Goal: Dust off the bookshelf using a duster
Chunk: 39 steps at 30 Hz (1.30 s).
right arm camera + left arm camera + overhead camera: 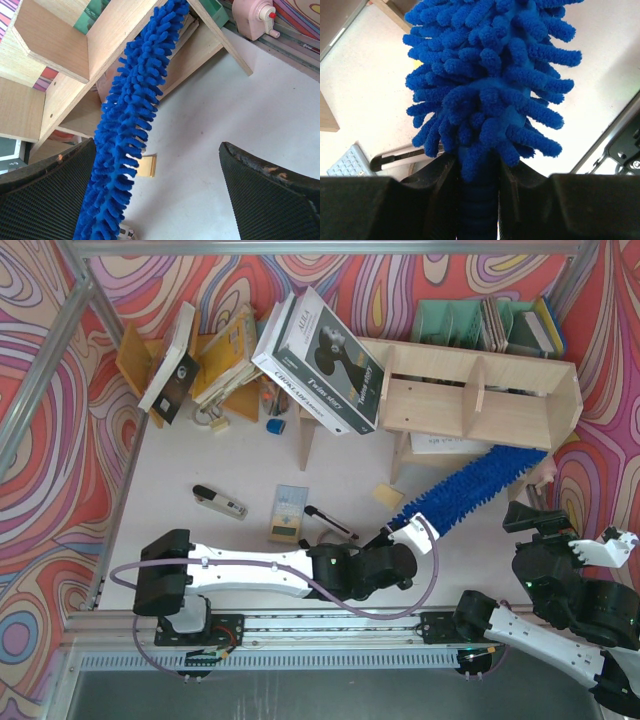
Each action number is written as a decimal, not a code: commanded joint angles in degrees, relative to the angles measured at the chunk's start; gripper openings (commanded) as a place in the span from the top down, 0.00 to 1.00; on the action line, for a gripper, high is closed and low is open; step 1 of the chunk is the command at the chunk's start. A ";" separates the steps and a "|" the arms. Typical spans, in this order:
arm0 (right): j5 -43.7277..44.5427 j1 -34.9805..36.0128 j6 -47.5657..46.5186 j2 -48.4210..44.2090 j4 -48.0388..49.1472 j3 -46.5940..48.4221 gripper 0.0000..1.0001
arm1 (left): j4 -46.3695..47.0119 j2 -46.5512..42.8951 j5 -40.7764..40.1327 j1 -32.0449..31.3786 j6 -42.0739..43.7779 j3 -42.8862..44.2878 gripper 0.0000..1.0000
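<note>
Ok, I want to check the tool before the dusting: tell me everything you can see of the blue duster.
The duster is bright blue, its long head covered in soft, fluffy finger-like tufts. It runs diagonally from the left arm's jaws, shut on its near end, toward the bookshelf, its far tip under the shelf's lower right part. Its handle is mostly hidden in the jaws. Whether the tip touches the wood is unclear.

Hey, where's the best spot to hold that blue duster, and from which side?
Grip the duster by its slim handle just below the fluffy head, where the left end effector clamps it, coming in from the near end along its length. The handle fits between the fingers; the head is soft and bulky, and is free to reach the bookshelf.
</note>
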 commanded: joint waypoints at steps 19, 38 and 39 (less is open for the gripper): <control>0.77 0.24 0.85 -0.56 -2.00 -0.66 0.01 | 4.18 2.70 -12.77 3.29 -13.30 2.75 1.00; 0.73 0.24 0.81 -0.66 -1.97 -0.70 0.01 | 4.41 2.94 -23.41 -1.59 -8.64 2.32 1.00; 0.73 0.25 0.85 -0.74 -1.89 -0.71 0.01 | 2.75 2.26 -24.99 -1.39 -10.45 1.78 1.00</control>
